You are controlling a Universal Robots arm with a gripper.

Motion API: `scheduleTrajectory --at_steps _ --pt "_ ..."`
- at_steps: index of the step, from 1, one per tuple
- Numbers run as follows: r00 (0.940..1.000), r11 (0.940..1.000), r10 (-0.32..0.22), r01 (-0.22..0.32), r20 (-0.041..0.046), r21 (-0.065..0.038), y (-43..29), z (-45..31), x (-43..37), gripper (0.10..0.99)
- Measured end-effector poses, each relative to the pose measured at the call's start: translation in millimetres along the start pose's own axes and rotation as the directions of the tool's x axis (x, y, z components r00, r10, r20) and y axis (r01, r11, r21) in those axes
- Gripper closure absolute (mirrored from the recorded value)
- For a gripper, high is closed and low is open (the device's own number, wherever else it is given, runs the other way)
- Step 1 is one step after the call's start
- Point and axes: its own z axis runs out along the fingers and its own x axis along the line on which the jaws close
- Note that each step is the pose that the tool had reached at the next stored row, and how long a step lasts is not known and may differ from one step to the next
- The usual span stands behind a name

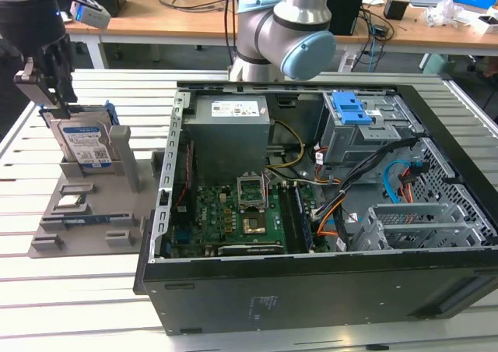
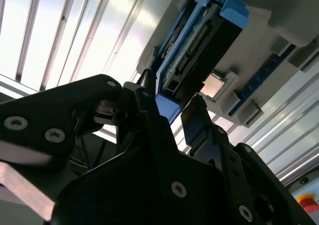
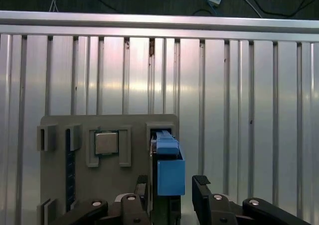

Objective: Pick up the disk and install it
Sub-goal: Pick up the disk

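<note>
Gripper: the gripper (image 3: 170,184) is open, with its fingers (image 3: 201,186) spread to either side of the disk's top edge. A small gap shows beside at least one finger. It looks to have hold of nothing.
Disk: the disk (image 1: 84,143) stands on edge directly under the gripper, with its blue edge up between the fingers. It sits in its slot and is not lifted.
Why upright: likely so both flat faces stay free and the fingers can come straight down over the thin edge.
Why the gripper is there: it looks lined up to pinch across the disk's thickness, so the pick-up is not yet done.
Holder: the grey holder (image 3: 114,185) lies on the slatted table (image 3: 224,110) below the gripper. It has a pocket for each part.
Holder contents: the disk is in the upright slot. A chip (image 3: 105,143) lies flat in a square pocket just beside that slot. A memory stick (image 3: 70,170) lies in a long groove beyond the chip.
Computer case: the case (image 1: 311,290) is well apart from the gripper, with its open side up.
Case contents: a power box (image 1: 229,117), a green board (image 1: 226,216), loose cables (image 1: 350,204), and a blue-topped bay (image 1: 354,107) farthest from the gripper.
Bay: probably where the disk goes, and no disk is seen in it.
</note>
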Motion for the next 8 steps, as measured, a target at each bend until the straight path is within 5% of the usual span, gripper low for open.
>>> scheduleTrajectory --at_steps 8 --pt "1.0000 1.0000 -0.003 0.003 -0.0001 0.000 -0.9 19.8 0.3 0.604"
